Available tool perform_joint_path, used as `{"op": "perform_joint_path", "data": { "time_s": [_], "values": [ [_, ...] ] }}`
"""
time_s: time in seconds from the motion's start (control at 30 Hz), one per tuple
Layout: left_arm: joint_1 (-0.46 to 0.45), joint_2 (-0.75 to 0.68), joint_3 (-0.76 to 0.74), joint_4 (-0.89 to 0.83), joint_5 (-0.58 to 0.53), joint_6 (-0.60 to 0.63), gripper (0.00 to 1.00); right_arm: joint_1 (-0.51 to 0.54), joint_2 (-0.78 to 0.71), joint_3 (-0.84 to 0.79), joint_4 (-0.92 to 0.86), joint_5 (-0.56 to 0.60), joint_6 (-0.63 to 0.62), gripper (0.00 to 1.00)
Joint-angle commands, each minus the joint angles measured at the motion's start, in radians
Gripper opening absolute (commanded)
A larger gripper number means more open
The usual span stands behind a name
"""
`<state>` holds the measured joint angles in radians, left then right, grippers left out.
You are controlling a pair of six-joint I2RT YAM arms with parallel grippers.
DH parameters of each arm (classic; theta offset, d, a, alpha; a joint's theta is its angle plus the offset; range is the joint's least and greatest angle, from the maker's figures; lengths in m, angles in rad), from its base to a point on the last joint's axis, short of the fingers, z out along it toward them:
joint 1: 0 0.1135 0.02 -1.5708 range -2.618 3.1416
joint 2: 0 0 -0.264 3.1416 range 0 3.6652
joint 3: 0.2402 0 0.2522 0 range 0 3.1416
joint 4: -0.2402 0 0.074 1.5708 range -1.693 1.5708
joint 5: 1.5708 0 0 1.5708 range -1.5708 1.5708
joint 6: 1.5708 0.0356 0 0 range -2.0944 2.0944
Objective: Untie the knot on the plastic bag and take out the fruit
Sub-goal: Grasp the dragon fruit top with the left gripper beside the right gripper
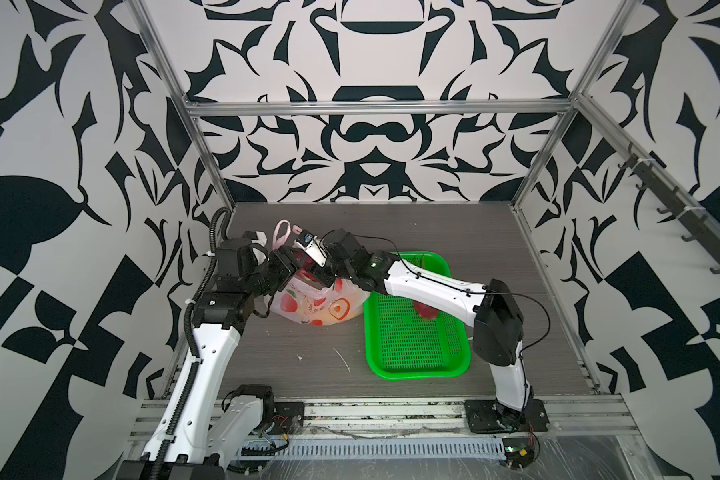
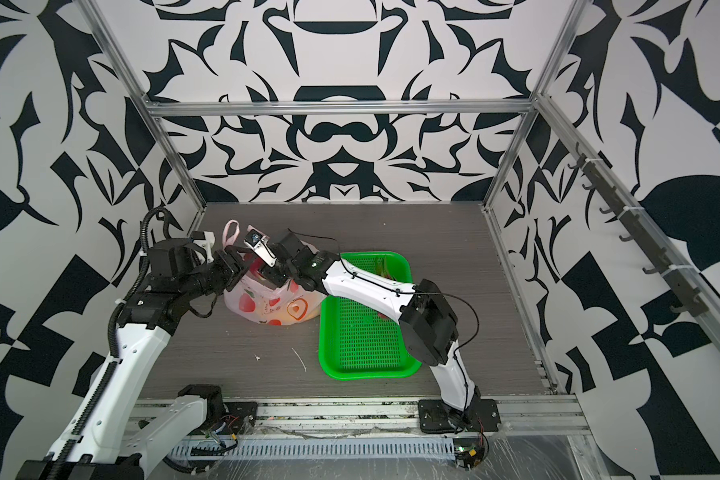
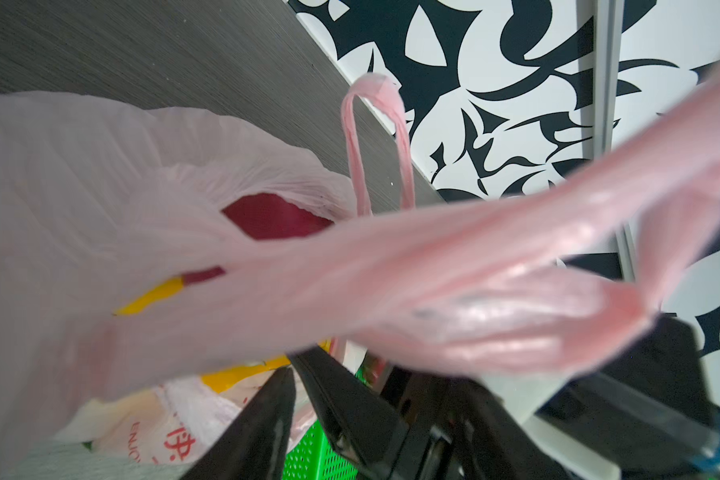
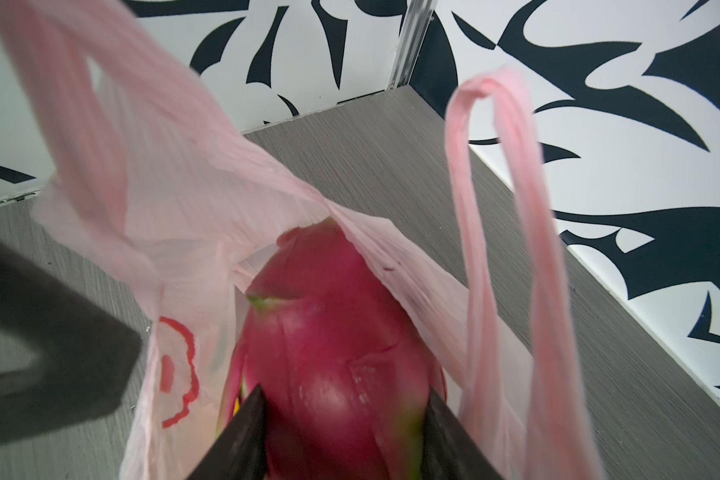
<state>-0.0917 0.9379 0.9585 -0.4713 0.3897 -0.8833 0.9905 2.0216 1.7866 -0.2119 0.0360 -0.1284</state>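
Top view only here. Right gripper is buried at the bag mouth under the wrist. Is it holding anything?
Observer: Yes. In the right wrist view the right gripper has its fingers pressed on both sides of a magenta dragon fruit, which sits in the open mouth of the plastic bag.
Operator: Any other fruit in there?
Observer: The left wrist view shows a yellow piece through the mouth, beside the magenta fruit. It is probably banana, but plastic covers most of it.
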Motion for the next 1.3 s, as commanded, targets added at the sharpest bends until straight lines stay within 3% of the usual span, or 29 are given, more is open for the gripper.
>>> {"op": "perform_joint_path", "data": {
  "time_s": [0.0,0.33,0.67,1.0,1.27],
  "values": [
    [0.0,0.01,-0.018,0.034,-0.008,0.002,0.63,0.008,-0.082,0.003,0.034,-0.016,0.003,0.0],
    [0.0,0.033,-0.024,0.003,-0.131,0.076,0.62,0.017,-0.096,0.002,0.025,-0.007,0.006,0.0],
    [0.0,0.045,-0.055,0.011,-0.159,0.094,0.62,0.022,-0.104,0.009,0.017,0.005,0.006,0.0],
    [0.0,0.037,-0.097,0.04,-0.172,0.099,0.98,0.028,-0.104,0.016,0.014,-0.005,0.006,0.0],
    [0.0,0.057,-0.153,0.177,-0.113,0.058,0.99,0.037,-0.109,0.018,0.011,-0.013,-0.002,0.0]
  ]
}}
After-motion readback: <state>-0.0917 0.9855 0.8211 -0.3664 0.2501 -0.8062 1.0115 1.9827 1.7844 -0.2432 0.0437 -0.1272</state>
